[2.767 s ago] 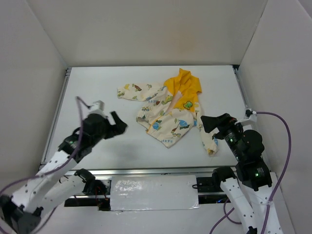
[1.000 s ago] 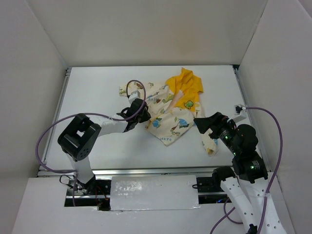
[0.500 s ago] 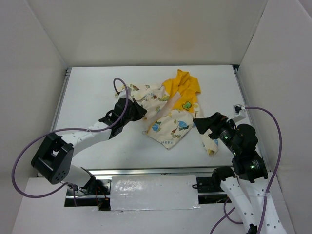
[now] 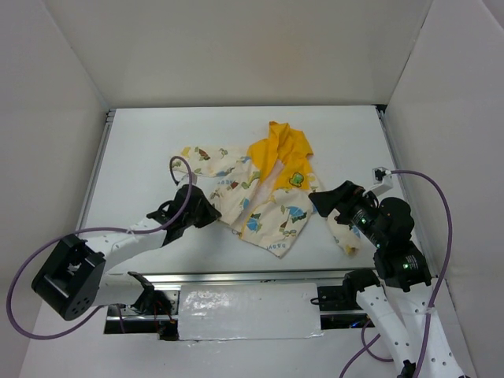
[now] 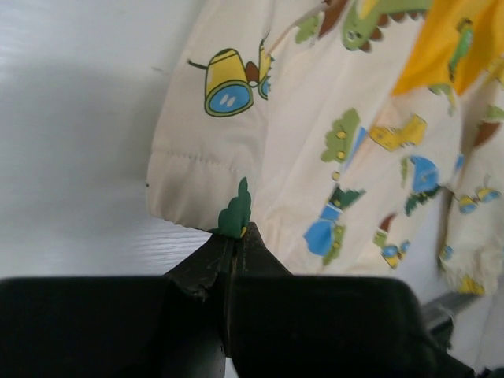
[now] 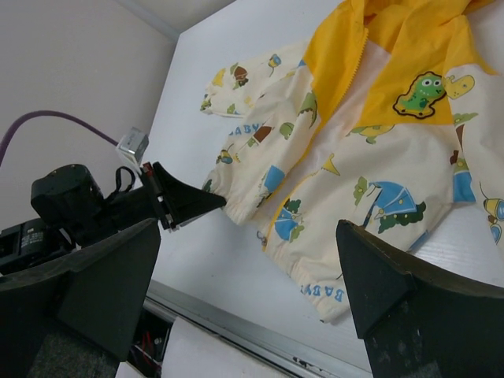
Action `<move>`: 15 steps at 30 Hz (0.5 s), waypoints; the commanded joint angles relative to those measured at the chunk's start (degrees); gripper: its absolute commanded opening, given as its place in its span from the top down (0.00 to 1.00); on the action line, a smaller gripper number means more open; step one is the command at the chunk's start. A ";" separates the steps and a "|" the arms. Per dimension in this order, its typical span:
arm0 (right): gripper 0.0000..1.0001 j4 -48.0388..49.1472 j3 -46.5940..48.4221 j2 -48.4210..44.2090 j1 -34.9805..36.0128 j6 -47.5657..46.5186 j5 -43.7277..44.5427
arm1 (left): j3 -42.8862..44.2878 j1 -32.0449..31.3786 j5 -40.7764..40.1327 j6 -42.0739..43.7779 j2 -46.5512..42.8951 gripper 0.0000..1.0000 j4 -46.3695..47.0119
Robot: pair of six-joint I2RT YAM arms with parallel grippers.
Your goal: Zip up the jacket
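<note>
The jacket (image 4: 264, 185) lies on the white table, cream with cartoon print, its yellow hood (image 4: 279, 146) at the far end and its front open. My left gripper (image 4: 214, 217) is shut on the jacket's near left hem; the left wrist view shows its tips (image 5: 236, 233) pinching the hem edge at a green tree print on the jacket (image 5: 315, 118). My right gripper (image 4: 319, 201) hovers open over the jacket's right side, holding nothing. In the right wrist view the open gripper (image 6: 248, 228) frames the jacket (image 6: 370, 157), the yellow zipper strip (image 6: 293, 189) and a green dinosaur patch.
White walls enclose the table (image 4: 142, 142) on three sides. A metal rail (image 4: 236, 277) runs along the near edge. The jacket's right sleeve (image 4: 346, 236) trails beside the right arm. A purple cable (image 4: 177, 169) loops above the left arm.
The left gripper closed on the hem and pulled it toward the near left; the jacket slid left and spread. The right gripper barely moved.
</note>
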 commanded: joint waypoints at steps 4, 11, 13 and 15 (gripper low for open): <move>0.00 3.33 0.45 0.18 -0.17 -0.50 -2.06 | -1.14 0.21 -19.03 -3.35 -5.13 0.90 -8.74; 0.00 3.94 -0.25 0.45 -0.17 -0.76 -2.94 | 3.25 0.30 -30.04 -5.11 -1.28 0.72 -16.48; 0.00 4.03 -0.34 0.45 -0.17 -1.02 -3.11 | 5.36 0.30 -30.22 -3.89 1.19 0.66 -17.62; 0.00 3.77 -0.25 0.71 -0.17 -1.37 -3.29 | 6.94 0.12 -27.94 -1.09 1.20 0.56 -17.89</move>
